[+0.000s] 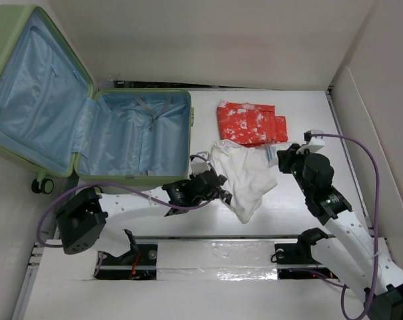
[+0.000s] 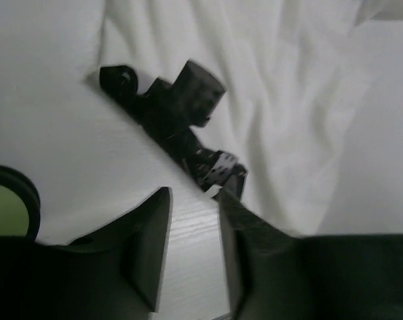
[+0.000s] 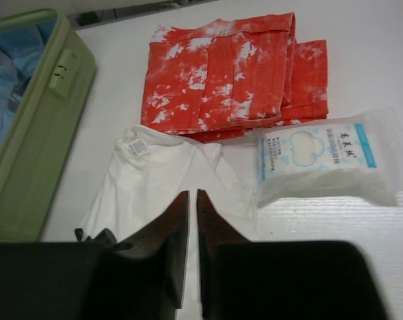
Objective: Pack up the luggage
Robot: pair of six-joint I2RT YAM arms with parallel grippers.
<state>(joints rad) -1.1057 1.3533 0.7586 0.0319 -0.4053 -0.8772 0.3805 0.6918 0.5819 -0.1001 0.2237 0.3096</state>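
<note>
White worktop is boxed in by pale walls at 12 and 3 o'clock. The suitcase lies open at 10 o'clock from the left pincer, its near rim just beside it. That pincer stands narrowly apart over bare worktop at the white shirt's edge. The right pincer is drawn to a thin slit at the shirt's 3 o'clock edge; it pinches no cloth. Bare worktop shows toward 6 o'clock.
</note>
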